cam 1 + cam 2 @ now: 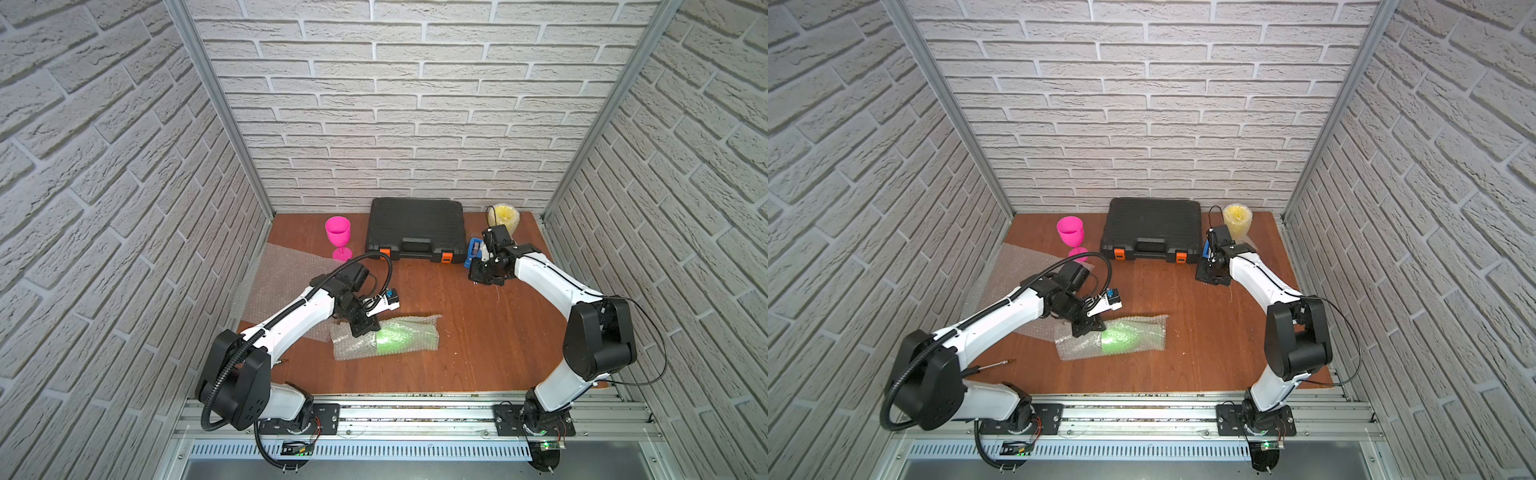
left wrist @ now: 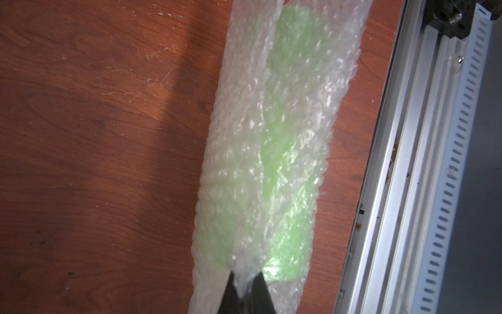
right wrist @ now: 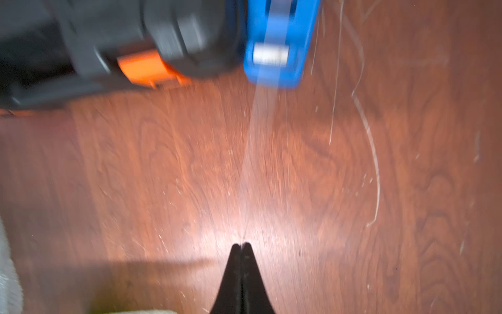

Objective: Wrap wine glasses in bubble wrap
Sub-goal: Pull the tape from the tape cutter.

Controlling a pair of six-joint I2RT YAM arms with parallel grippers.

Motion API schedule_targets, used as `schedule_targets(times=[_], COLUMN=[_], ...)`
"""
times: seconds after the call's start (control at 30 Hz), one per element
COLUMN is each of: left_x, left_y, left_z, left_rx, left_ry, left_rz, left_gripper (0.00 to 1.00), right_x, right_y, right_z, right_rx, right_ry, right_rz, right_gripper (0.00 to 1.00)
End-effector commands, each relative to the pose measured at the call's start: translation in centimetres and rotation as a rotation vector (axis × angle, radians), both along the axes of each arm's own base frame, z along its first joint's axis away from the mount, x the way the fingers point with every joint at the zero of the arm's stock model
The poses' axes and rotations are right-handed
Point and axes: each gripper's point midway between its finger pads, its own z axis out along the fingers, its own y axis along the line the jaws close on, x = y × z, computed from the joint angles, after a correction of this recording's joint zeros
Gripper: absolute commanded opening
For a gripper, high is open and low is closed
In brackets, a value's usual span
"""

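Pinching a fold of the bubble wrap (image 2: 236,136), the left jaws hold it around the lime green goblet (image 1: 392,338), which lies on its side near the front of the desk (image 1: 478,340). The right jaws, pressed together, grip a clear tape strip (image 3: 255,141) running from the blue tape dispenser (image 3: 277,40). The pink goblet (image 1: 338,235) stands upright beside the black case (image 1: 415,232); the yellow goblet (image 1: 505,216) stands wrapped at the back right.

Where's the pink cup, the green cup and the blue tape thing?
Pink goblet (image 1: 337,232): in a top view, on the side of its bowl.
Green goblet (image 1: 394,341): in a top view, on its wrapped green side.
Blue tape dispenser (image 3: 273,73): in the right wrist view, on its blue body.
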Motion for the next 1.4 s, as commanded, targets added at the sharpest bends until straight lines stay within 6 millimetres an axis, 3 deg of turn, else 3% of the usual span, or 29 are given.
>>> schedule_targets(times=[0.0, 0.27, 0.33, 0.43, 0.5, 0.6, 0.8, 0.93, 1.07, 1.23, 1.37], left_x=[-0.8, -0.9, -0.9, -1.0, -1.1, -1.1, -1.0, -1.0, -1.1, -1.1, -1.2], left_y=[0.1, 0.1, 0.1, 0.1, 0.2, 0.2, 0.2, 0.2, 0.1, 0.2, 0.1], left_z=[-0.4, -0.6, -0.7, -0.9, -1.0, -1.1, -1.1, -1.0, -1.0, -1.0, -1.1], left_rx=[0.009, 0.016, 0.017, 0.024, 0.028, 0.034, 0.032, 0.033, 0.031, 0.03, 0.027], left_ry=[0.034, 0.044, 0.047, 0.057, 0.065, 0.07, 0.067, 0.066, 0.067, 0.068, 0.07], left_rz=[-0.012, -0.012, -0.012, -0.012, -0.014, -0.016, -0.019, -0.02, -0.021, -0.022, -0.025], left_gripper=[0.0, 0.0, 0.0, 0.0, 0.0, 0.0, 0.0, 0.0, 0.0, 0.0, 0.0], right_x=[-2.2, -3.3, -3.7, -4.7, -5.8, -7.1, -6.7, -4.4, -0.7, 3.4, 5.9], right_y=[1.3, 2.0, 2.3, 3.2, 4.2, 4.8, 2.8, 0.3, -0.8, -2.2, -3.1], right_z=[-1.0, -5.1, -5.6, -5.4, -4.5, -2.1, 4.7, 6.5, 5.7, 2.9, 0.1], right_rx=[0.009, -0.032, -0.027, -0.012, 0.021, 0.066, 0.062, 0.102, 0.267, 0.386, 0.436], right_ry=[0.053, 0.132, 0.151, 0.162, 0.14, 0.076, -0.177, -0.298, -0.35, -0.381, -0.379], right_rz=[0.03, 0.061, 0.069, 0.096, 0.127, 0.153, 0.153, 0.092, 0.046, -0.015, -0.03], right_gripper=[0.03, 0.03, 0.1, 0.3, 0.45, 0.6, 0.77, 0.66, 0.54, 0.45, 0.44])
